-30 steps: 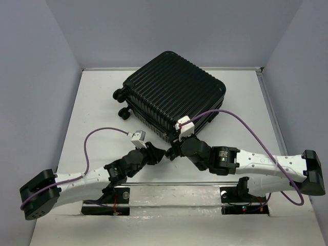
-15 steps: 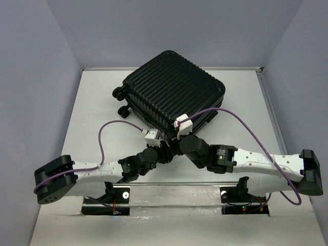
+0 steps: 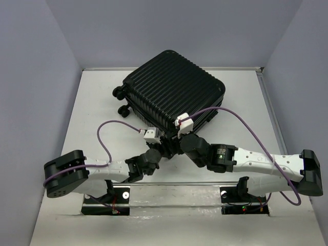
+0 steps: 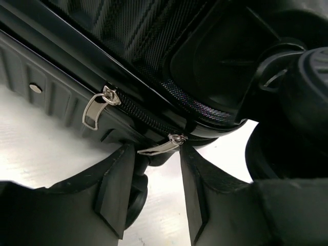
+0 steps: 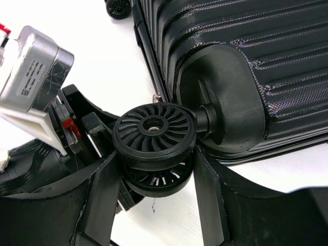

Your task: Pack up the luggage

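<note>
The luggage (image 3: 171, 87) is a black ribbed hard-shell suitcase lying closed at the back middle of the table. My left gripper (image 3: 160, 147) is at its near corner. In the left wrist view the gripper (image 4: 156, 160) is open, and a silver zipper pull (image 4: 158, 147) hangs between its fingertips. A second zipper pull (image 4: 95, 109) hangs further left along the zip. My right gripper (image 3: 173, 141) is at the same corner. In the right wrist view the gripper (image 5: 156, 165) is shut on a black caster wheel (image 5: 154, 132), with one finger against each side.
Two more caster wheels (image 3: 121, 101) stick out at the suitcase's left side. The left wrist's white camera box (image 5: 32, 72) sits close beside the right gripper. Purple cables (image 3: 105, 134) loop over both arms. Grey walls (image 3: 41, 102) close in the white table.
My left arm has swung right and forward, bringing its gripper to the suitcase's near corner beside the right gripper. The right arm and the suitcase have hardly moved.
</note>
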You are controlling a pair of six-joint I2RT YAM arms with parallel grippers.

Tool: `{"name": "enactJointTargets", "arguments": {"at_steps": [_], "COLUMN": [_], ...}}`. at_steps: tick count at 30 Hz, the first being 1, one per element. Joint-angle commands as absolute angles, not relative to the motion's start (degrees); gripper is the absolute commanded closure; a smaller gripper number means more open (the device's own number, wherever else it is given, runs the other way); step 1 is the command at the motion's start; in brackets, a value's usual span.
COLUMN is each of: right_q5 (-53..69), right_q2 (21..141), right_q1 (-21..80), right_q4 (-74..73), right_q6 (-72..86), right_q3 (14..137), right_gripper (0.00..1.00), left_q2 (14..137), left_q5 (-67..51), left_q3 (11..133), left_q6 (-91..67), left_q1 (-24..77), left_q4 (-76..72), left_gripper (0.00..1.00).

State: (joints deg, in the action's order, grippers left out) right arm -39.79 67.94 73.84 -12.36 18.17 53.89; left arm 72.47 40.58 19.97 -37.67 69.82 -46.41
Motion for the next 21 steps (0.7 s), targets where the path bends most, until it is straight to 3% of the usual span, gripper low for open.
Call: {"name": "enactJointTargets", "arguments": {"at_steps": [1, 5, 8, 13, 21], "right_q5": [-35.4, -34.2, -32.8, -34.5, -36.5], "right_q2": [67.4, 67.2, 67.3, 66.2, 60.3], "right_q1": [73.5, 73.5, 73.5, 73.5, 73.5], "right_q4": [-1.1, 1.1, 1.9, 2.5, 2.5], "right_q6": [21.6, 22.5, 22.8, 23.9, 24.3], "right_q3": [54.6, 53.3, 52.7, 50.8, 47.5], "right_gripper": [0.93, 0.93, 0.93, 0.93, 0.93], "left_q2": [74.7, 77.2, 78.7, 77.4, 71.1], "left_q5": [50.9, 51.0, 51.4, 54.7, 57.3], "left_q3": [23.6, 23.7, 25.3, 26.1, 19.2], "left_q6": [-34.3, -32.4, -31.2, -29.1, -26.3], "left_q1": [70.6, 70.7, 70.6, 70.5, 68.2], "left_q4": [-60.5, -68.3, -68.5, -64.1, -60.4], "left_gripper": [0.49, 0.48, 0.55, 0.94, 0.94]}}
